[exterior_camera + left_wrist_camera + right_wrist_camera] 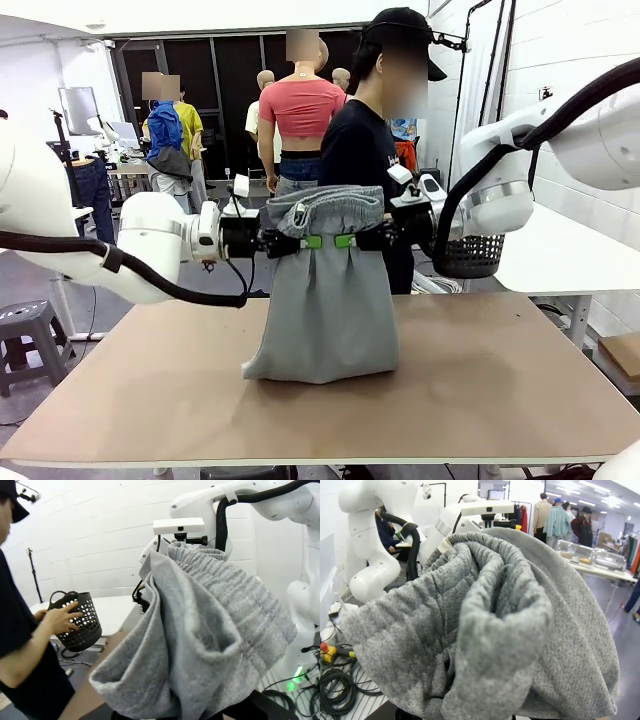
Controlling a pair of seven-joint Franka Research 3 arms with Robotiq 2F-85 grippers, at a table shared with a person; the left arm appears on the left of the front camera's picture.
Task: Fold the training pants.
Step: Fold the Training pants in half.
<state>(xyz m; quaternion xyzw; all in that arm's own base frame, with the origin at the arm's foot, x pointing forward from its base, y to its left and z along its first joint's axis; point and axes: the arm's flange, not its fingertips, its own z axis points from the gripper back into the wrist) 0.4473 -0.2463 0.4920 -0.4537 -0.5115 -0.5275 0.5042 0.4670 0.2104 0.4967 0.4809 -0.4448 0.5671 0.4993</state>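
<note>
Training pants (325, 290), fabric over both tools

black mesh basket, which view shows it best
The left wrist view: the black mesh basket shows whole, with the person's hand on it. The front view shows it partly behind the right arm. In the right wrist view the training pants block the foreground.

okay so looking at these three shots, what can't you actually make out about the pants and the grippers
- Front view: the light grey fabric training pants hang in folds, so the legs' layout is hidden.
- Left wrist view: the left gripper's fingers are buried under the pants.
- Right wrist view: fabric covers the right gripper's fingers.
- Black mesh basket: contents not visible.
</note>
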